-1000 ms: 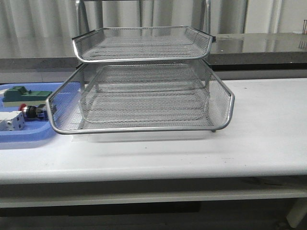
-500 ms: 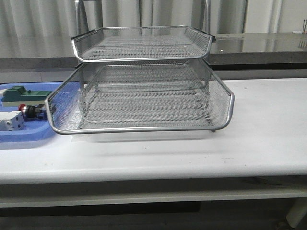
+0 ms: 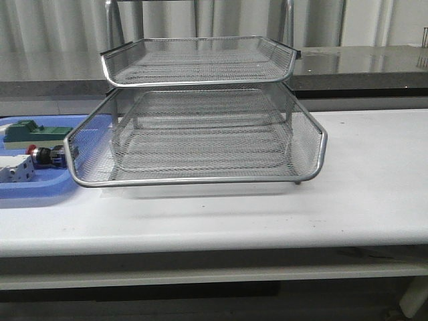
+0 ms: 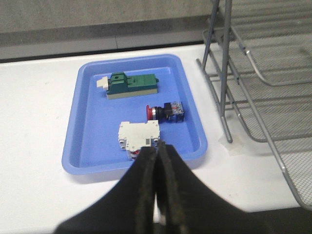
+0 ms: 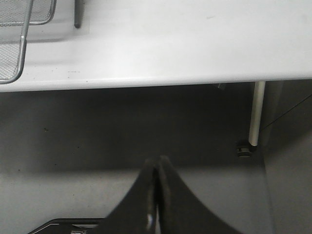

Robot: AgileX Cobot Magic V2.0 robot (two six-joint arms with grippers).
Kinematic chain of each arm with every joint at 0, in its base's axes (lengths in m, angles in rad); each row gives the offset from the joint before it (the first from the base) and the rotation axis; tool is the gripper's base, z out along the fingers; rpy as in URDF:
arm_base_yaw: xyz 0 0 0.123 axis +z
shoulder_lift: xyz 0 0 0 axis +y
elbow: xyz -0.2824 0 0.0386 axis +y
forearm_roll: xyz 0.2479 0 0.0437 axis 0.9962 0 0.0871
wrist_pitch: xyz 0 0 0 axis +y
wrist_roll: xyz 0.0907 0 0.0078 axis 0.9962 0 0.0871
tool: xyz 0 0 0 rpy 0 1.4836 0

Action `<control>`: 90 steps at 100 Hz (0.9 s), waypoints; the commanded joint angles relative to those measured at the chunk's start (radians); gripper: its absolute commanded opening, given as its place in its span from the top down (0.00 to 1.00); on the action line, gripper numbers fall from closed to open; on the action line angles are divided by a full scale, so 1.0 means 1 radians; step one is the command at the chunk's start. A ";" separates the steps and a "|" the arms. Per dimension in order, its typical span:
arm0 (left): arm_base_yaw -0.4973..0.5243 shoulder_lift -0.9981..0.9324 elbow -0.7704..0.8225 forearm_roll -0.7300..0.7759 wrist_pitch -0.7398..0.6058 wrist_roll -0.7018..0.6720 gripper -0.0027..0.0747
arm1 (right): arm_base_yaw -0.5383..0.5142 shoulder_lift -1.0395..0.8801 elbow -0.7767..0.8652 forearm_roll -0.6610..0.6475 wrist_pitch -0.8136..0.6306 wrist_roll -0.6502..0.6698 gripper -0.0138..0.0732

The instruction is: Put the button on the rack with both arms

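Observation:
The button (image 4: 164,111), red cap, black and silver body, blue end block, lies in the blue tray (image 4: 87,122); it also shows in the front view (image 3: 45,156) at the far left. The silver wire-mesh rack (image 3: 200,127) stands mid-table, its middle tray pulled forward; part of it shows in the left wrist view (image 4: 253,73). My left gripper (image 4: 158,146) is shut and empty, above the tray's near edge, short of the button. My right gripper (image 5: 157,161) is shut and empty, off the table's front edge, over the floor. Neither arm shows in the front view.
In the blue tray (image 3: 27,190) a green block (image 4: 132,85) lies beyond the button and a white boxy part (image 4: 139,137) lies just ahead of my left fingertips. A table leg (image 5: 256,117) stands below the table edge. A grey counter runs behind the rack.

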 commanded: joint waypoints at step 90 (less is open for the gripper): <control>-0.001 0.633 -0.504 0.015 0.180 0.288 0.90 | -0.007 0.003 -0.036 -0.015 -0.058 -0.003 0.92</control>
